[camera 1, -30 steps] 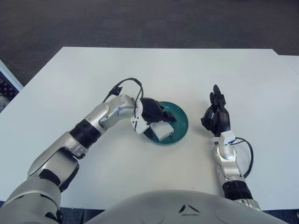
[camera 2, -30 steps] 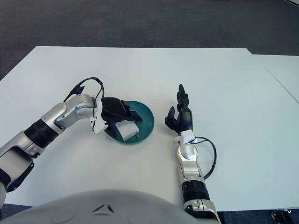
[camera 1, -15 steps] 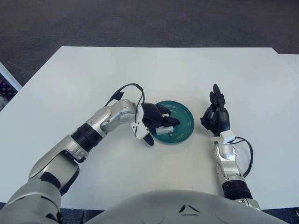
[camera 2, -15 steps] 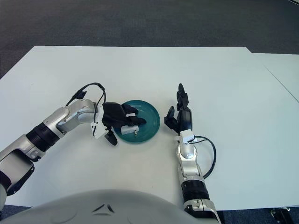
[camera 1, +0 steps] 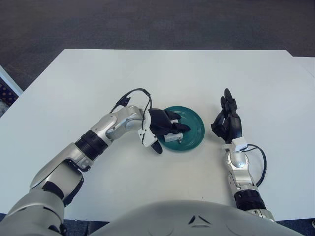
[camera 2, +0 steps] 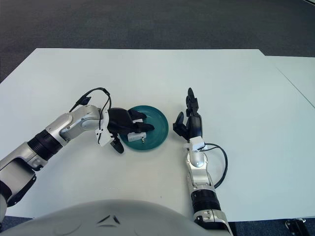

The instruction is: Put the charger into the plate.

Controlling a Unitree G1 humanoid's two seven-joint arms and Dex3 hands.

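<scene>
1. The left hand (camera 1: 162, 129) reaches over the left rim of the teal plate (camera 1: 193, 129), fingers open over the white charger (camera 1: 176, 136).
2. The charger sits on the plate's left part.
3. The right hand (camera 1: 228, 121) shows right of the plate, fingers loosely spread, holding nothing, above the white table (camera 1: 147, 78).

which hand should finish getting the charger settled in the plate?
Left. The left hand has already released the charger onto the near-left part of the plate. The right hand shows right of the plate, holding nothing.
</scene>
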